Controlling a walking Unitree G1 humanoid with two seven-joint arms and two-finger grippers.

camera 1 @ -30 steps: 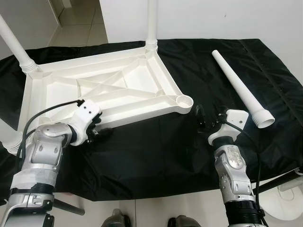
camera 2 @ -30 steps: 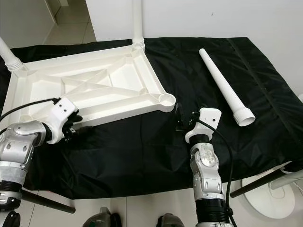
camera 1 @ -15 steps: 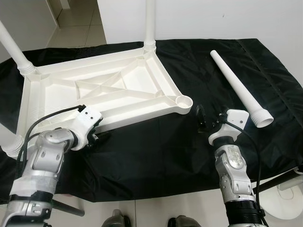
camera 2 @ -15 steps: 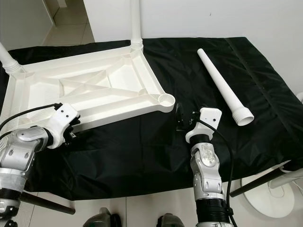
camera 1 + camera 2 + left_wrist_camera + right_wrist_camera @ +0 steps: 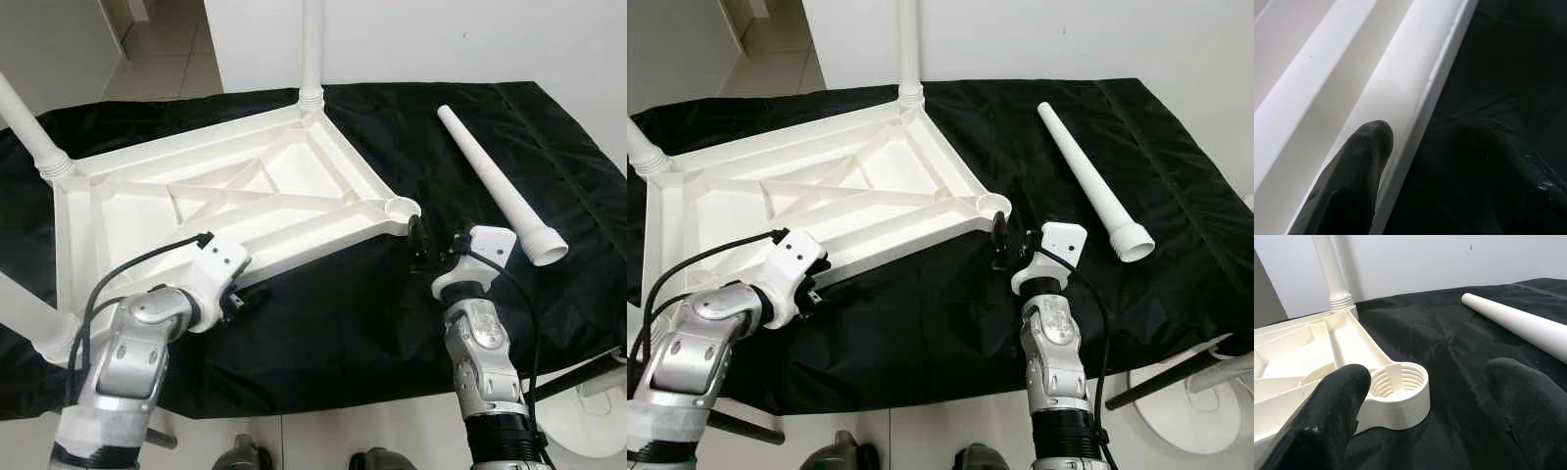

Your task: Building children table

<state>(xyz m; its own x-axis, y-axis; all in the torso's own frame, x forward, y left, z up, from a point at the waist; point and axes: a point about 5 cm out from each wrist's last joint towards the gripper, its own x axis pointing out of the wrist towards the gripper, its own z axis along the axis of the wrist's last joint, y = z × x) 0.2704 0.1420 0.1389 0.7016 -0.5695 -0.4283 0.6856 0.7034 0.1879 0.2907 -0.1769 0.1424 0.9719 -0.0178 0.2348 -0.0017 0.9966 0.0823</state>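
A white plastic table top (image 5: 245, 186) lies upside down on a black cloth. Legs stand in three corners: the far one (image 5: 312, 49), the left one (image 5: 29, 127) and the near-left one (image 5: 29, 323). The fourth corner's threaded socket (image 5: 402, 208) is empty. A loose white leg (image 5: 495, 181) lies to the right on the cloth. My left gripper (image 5: 240, 294) is shut on the top's near rim (image 5: 1420, 112), one finger (image 5: 1359, 161) inside it. My right gripper (image 5: 438, 247) stands open just right of the socket (image 5: 1400, 382), touching nothing.
The black cloth (image 5: 323, 323) covers the whole work surface up to its front edge near my body. A white wall rises behind. A round white base (image 5: 588, 421) and a dark rod (image 5: 578, 377) sit on the floor at the lower right.
The table top has swung and slid to the right with my left gripper on its rim. Its empty socket corner now lies close to my right gripper, which stayed put.
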